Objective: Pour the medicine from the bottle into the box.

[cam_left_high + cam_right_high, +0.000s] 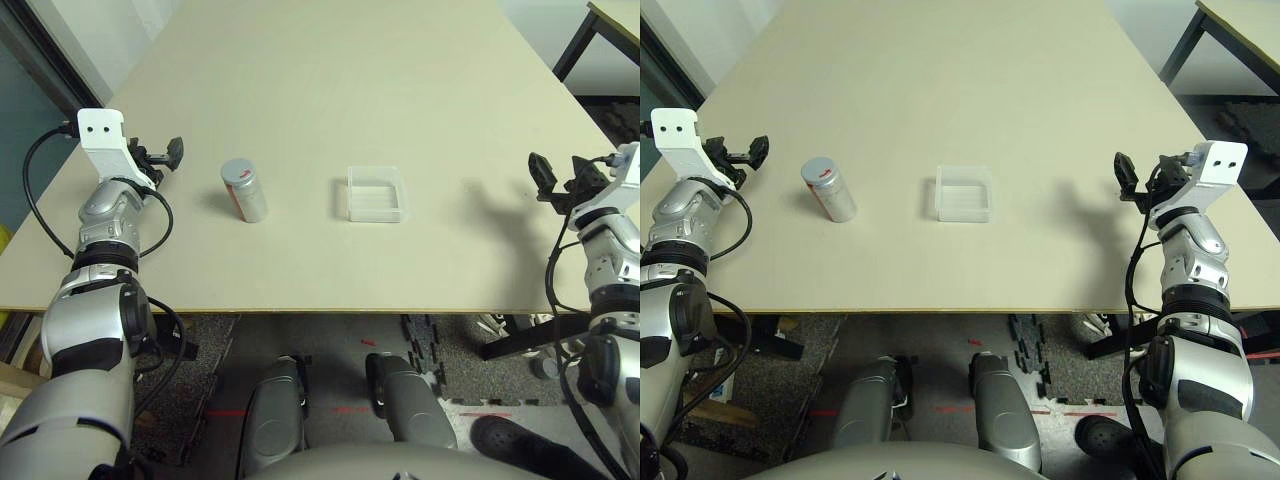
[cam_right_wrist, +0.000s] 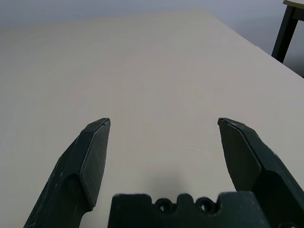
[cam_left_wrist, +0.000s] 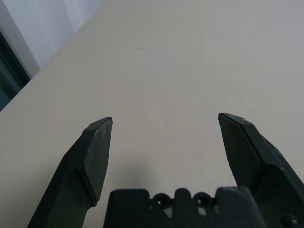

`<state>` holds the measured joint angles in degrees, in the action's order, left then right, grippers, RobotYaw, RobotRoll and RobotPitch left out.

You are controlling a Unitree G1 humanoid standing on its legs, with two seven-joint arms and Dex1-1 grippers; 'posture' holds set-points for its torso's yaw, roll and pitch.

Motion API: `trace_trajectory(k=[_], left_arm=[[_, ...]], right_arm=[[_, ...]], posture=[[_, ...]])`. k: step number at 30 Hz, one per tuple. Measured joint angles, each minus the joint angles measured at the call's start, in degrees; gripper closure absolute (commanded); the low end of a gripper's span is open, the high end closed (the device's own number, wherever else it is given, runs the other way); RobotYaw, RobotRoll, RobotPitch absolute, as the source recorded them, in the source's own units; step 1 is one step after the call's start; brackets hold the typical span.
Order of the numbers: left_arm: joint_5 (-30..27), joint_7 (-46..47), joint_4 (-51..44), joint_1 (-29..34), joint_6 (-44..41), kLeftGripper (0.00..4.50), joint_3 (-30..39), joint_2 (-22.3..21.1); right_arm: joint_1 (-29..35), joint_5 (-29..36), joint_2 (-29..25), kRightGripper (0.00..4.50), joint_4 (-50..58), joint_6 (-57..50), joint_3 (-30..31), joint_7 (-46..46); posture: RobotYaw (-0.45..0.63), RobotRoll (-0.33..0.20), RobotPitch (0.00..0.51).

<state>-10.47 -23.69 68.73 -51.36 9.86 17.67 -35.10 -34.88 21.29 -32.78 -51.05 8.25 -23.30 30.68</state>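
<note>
Not yet begun: capped bottle upright beside box, both jaws spread, empty. Next, grasping and uncapping.

A beige table carries an upright capped bottle and, well apart, a clear box

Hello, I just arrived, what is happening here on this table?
Nothing is being handled yet. The robot holds both arms out over the table's side edges, the left end effector and the right end effector both open and empty. Between them the capped bottle stands upright, and the clear box lies beside it, apart from it. The pouring has not begun.
</note>
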Motion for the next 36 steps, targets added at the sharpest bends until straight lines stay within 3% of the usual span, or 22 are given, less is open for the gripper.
trace_trajectory(k=[17,36], left_arm=[[-0.20,-2.73,-0.42,0.07,-0.07,0.02,-0.11,-1.23],[-4.86,-18.11,-13.86,7.67,-6.55,0.02,0.68,-2.22]], right_arm=[[-0.58,-0.02,1.33,0.00,0.52,0.24,0.98,5.41],[9.39,7.75,-0.15,0.00,33.20,-17.73,12.46,37.81]], posture=[[-0.09,0.000,0.108],[-0.09,0.000,0.131]])
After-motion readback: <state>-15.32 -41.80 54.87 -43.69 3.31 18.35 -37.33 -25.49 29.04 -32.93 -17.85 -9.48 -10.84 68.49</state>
